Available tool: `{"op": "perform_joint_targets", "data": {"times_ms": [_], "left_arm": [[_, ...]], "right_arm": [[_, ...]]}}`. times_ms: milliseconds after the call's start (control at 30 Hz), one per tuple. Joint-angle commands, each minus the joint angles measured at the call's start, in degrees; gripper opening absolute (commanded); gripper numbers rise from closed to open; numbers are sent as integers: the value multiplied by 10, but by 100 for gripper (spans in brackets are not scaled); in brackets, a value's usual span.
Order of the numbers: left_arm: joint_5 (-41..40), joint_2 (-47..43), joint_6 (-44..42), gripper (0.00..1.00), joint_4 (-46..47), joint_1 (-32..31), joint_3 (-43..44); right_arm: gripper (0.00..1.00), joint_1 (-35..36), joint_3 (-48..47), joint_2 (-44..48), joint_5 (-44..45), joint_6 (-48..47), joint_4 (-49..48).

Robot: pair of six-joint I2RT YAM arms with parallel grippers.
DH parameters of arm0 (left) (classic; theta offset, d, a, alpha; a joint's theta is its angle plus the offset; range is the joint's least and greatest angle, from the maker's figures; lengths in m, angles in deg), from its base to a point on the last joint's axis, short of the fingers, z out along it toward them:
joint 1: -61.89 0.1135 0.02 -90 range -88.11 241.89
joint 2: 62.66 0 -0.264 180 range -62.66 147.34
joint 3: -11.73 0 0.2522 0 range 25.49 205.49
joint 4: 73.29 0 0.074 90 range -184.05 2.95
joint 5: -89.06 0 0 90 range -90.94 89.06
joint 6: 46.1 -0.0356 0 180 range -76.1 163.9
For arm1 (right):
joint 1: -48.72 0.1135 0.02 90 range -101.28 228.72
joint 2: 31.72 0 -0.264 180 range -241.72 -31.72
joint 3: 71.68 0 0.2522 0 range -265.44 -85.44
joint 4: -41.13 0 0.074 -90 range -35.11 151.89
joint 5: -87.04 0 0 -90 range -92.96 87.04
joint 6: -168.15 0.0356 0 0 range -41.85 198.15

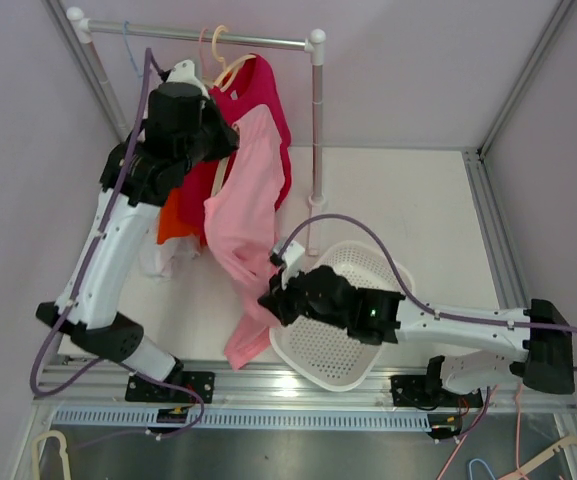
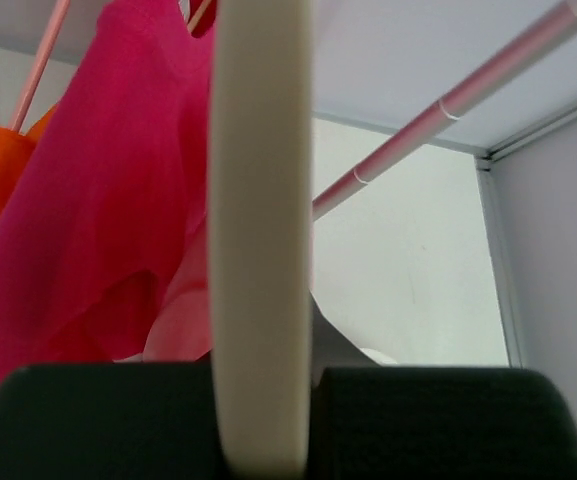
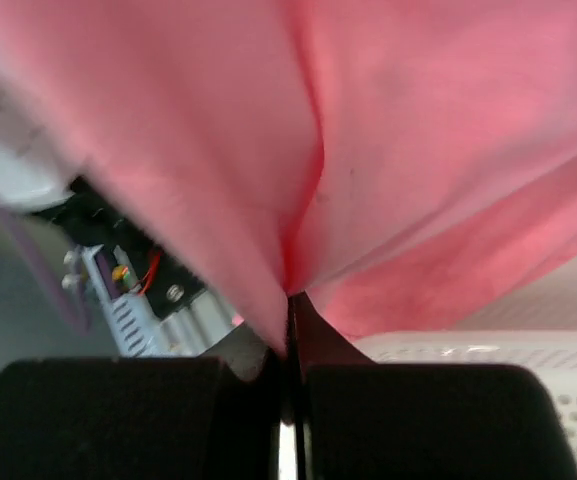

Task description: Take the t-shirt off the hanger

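A light pink t-shirt [image 1: 250, 200] hangs from a cream hanger [image 1: 230, 70] held off the rail [image 1: 198, 38] and trails down to the table. My left gripper [image 1: 226, 135] is shut on the cream hanger [image 2: 261, 230], high by the rail. My right gripper [image 1: 271, 288] is shut on a fold of the pink t-shirt [image 3: 368, 130], low beside the white basket. A magenta shirt [image 1: 266, 110] hangs behind the pink one, and it fills the left of the left wrist view [image 2: 98, 180].
A white mesh basket [image 1: 353, 345] lies on the table under my right arm. The rail's right post [image 1: 316, 140] stands just right of the shirts. An orange garment [image 1: 175, 222] and a white one [image 1: 163, 260] hang under my left arm.
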Motion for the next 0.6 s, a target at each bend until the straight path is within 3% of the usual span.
{"op": "perform_joint_targets", "data": {"times_ms": [0,67,200,400,567], "left_arm": [[53,-140,-2,1,99,8,-109],[-3,-185,-25,1,139,9,-123],[-51,-133,-52,1,63,23,-31],[-62,-144,-42,0,176,23,-199],[-89,-100,-25,0,219,24,-206]], "right_arm": [[0,-75,-31,-11,-108,47,-28],[0,-75,-61,-60,-121,37,12],[0,-8,-80,-104,-129,20,4],[0,136,-103,-86,-90,-14,-4],[0,243,-138,-109,-59,-38,72]]}}
